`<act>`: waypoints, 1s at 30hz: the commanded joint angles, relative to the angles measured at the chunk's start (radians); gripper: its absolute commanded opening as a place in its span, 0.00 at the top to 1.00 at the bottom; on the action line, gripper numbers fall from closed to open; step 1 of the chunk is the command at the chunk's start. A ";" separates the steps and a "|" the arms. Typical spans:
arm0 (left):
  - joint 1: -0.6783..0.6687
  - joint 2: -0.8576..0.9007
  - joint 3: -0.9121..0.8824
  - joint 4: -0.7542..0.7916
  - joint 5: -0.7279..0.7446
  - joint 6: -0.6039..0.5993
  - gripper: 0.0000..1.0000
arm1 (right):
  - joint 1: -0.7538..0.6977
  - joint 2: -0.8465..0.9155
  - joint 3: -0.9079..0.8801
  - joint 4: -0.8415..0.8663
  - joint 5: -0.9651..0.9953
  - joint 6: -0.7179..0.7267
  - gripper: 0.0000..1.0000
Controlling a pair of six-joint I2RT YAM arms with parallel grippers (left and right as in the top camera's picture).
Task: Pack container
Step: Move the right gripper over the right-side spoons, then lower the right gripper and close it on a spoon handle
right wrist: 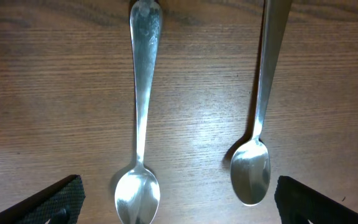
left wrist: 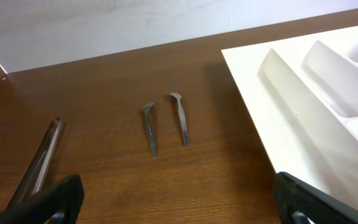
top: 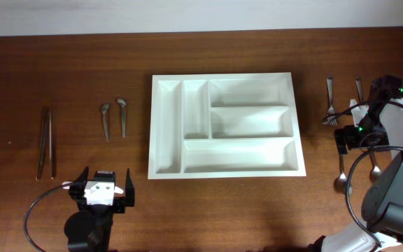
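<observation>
- The container (top: 250, 122), seen from above: where is it?
- In the middle of the table (top: 208, 210). There is one, white, and all five compartments are empty. To its left lie two small spoons (top: 105, 120) and, further left, two long pieces (top: 45, 143), knives I think. To its right are two forks (top: 331, 101) on the far side and two big spoons (top: 340, 171) nearer, one partly under the right arm.
- And the left wrist camera?
- The left gripper (left wrist: 179, 208) is spread wide and holds nothing. Ahead of it are the two small spoons, with the container's corner on the right and the two long pieces on the left.
- The right wrist camera?
- The right gripper (right wrist: 182, 205) is spread too, and empty. It hangs over the two big spoons, which lie side by side with their bowls near.
- What could go wrong?
- With the fingers that wide, I'd say it could come down astride both spoons and drag one, or lift two. They lie flat and thin, so a pinch may slip. A spoon let go crooked could also end up resting across a divider.
</observation>
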 commanded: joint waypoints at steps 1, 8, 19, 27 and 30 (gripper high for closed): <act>0.004 -0.006 -0.006 0.003 0.011 -0.008 0.01 | -0.002 0.009 0.013 0.000 -0.057 0.009 0.01; 0.004 -0.006 -0.006 0.003 0.011 -0.008 0.01 | -0.003 0.023 -0.007 -0.001 -0.143 0.004 0.01; 0.004 -0.006 -0.006 0.003 0.011 -0.008 0.01 | -0.003 0.023 -0.169 0.055 -0.037 0.005 0.01; 0.004 -0.006 -0.006 0.003 0.011 -0.008 0.01 | -0.003 0.023 -0.253 0.153 -0.038 0.048 0.01; 0.004 -0.006 -0.006 0.003 0.011 -0.008 0.01 | -0.003 0.023 -0.275 0.203 -0.043 0.061 0.01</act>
